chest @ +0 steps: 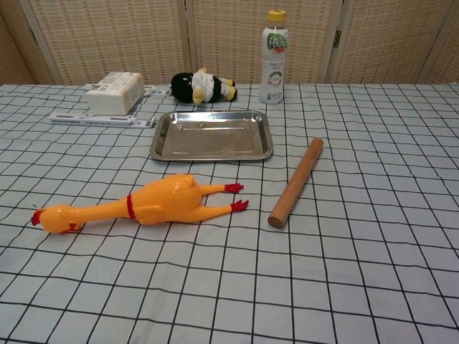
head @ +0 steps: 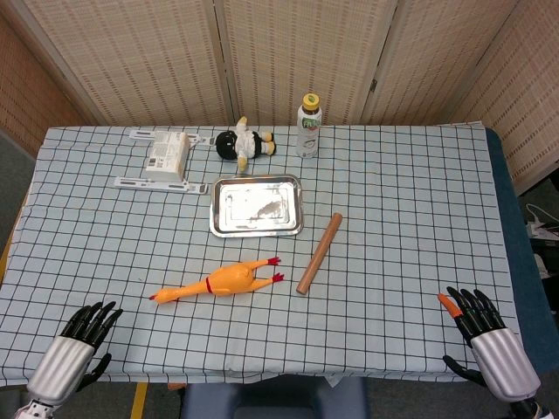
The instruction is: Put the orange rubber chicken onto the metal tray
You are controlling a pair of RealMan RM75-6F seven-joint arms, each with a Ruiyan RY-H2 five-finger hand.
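Nearest us, the left black-fingered robot hand point(head: 80, 336) and right hand point(head: 479, 330) hover released, fingers spread, holding nothing. The orange rubber chicken point(chest: 143, 204) lies at six o'clock of the shiny metal tray point(chest: 211, 153), apart. It looks light, squashy; grasp the plump body.

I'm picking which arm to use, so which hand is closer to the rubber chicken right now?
Left. The left hand hovers at the table's near left corner, not far from the chicken's head end. The right hand is at the near right corner, well beyond the chicken's feet.
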